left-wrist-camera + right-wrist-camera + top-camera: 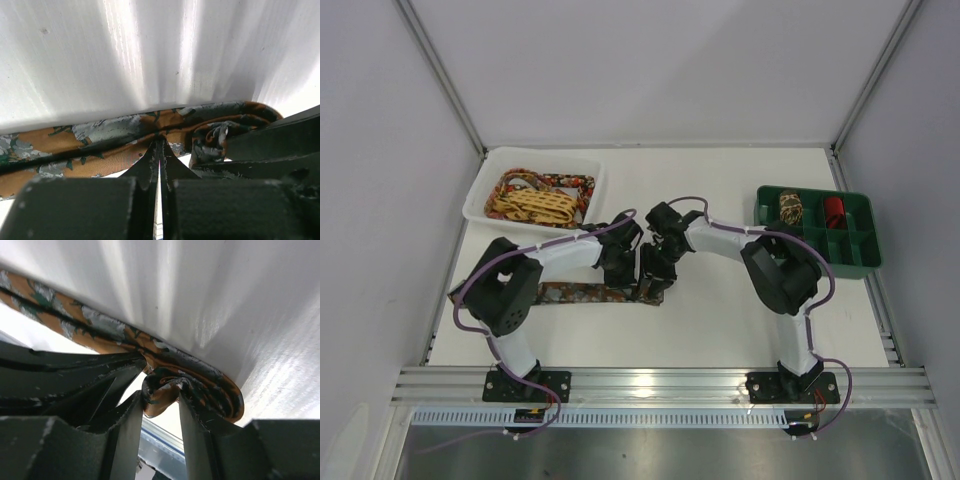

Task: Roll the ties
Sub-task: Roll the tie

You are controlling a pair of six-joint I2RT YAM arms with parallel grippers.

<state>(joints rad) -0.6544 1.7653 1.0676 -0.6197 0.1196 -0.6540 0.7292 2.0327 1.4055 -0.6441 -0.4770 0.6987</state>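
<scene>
Right pincer [161, 402] grips the coiled brown tie [215, 390]; closed left pincer [160, 146] touches it.

1. A long orange-brown cloth tie with grey and green flowers [100, 145] lies flat across the white tabletop [150, 55].
2. The black left claw [160, 144] is pinched tight on the tie's near edge.
3. On the right, the tie's end is curled up small, tucked between the two sides of the black right claw [212, 150].

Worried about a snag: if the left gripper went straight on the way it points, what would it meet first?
The orange-brown tie. The left gripper has its shut tips right at the flat strip, and the table seems to lie directly under it.
</scene>
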